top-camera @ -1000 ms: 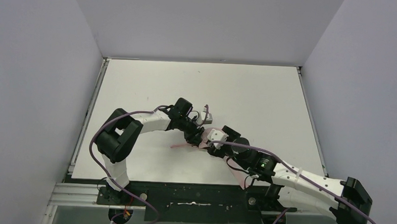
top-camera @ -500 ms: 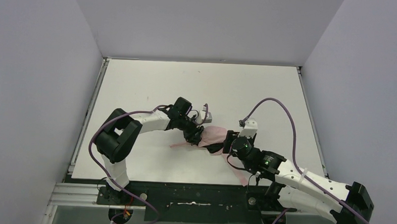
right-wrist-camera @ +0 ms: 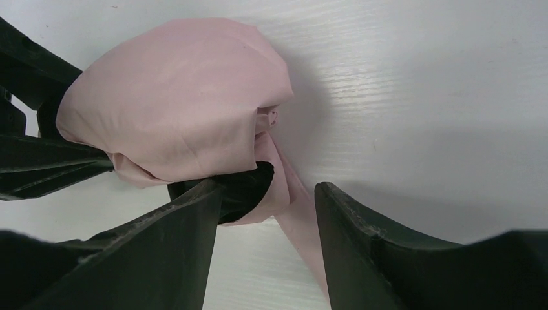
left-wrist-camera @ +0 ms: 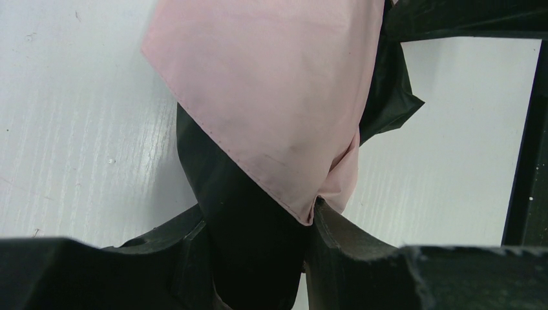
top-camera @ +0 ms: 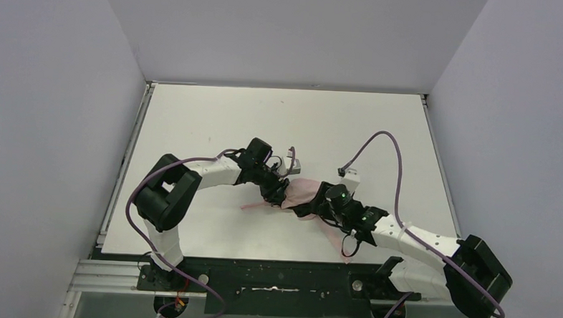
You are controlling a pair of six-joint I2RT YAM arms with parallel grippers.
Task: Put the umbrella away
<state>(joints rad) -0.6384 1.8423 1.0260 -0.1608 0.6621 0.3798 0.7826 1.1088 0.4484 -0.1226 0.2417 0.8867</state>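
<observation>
Left wrist: plain pink-and-black umbrella [left-wrist-camera: 271,97] in the left gripper [left-wrist-camera: 258,226].

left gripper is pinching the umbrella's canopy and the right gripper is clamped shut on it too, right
Only the left gripper pinches the umbrella by its canopy. The right gripper is not clamped shut: the right wrist view shows its jaws apart, with folded fabric in the gap between them.

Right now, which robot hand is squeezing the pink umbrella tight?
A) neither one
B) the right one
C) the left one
C: the left gripper is clamped on the cloth of the umbrella, while the right gripper has its fingers standing apart.
</observation>
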